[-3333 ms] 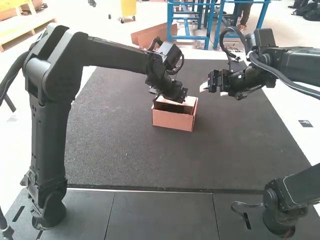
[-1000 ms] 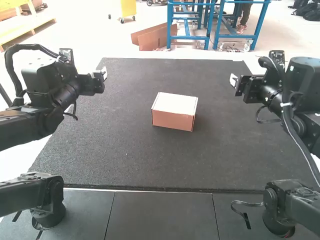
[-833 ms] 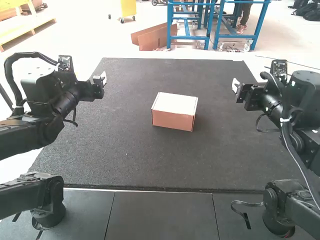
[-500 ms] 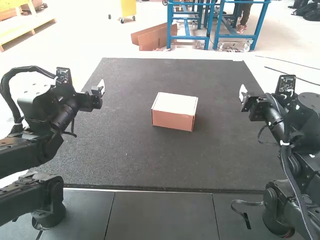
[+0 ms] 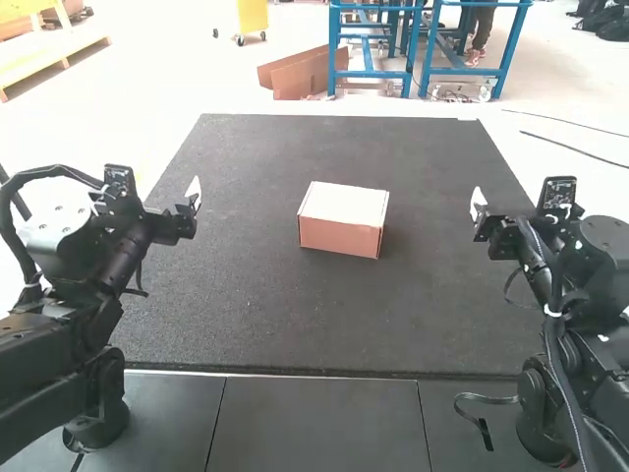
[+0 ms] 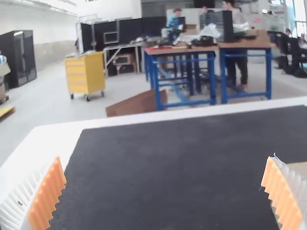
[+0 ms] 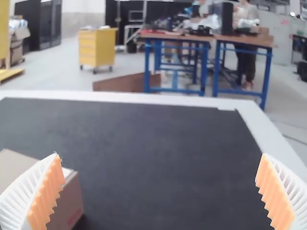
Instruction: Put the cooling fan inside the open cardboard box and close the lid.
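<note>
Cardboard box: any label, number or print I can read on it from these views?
None can be read.
Cardboard box: lid and front look plain in the high view.
Reddish mark on the box's side, right wrist view: too blurred to read.

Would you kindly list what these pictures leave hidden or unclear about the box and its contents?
- Whether the cooling fan is inside: in the high view the shut lid of the cardboard box hides its contents.
- Whether the flap is fully tucked in: too small to tell in the high view.
- The cardboard box in the right wrist view: cut off by the picture's edge and partly hidden behind a finger of the right gripper.
</note>
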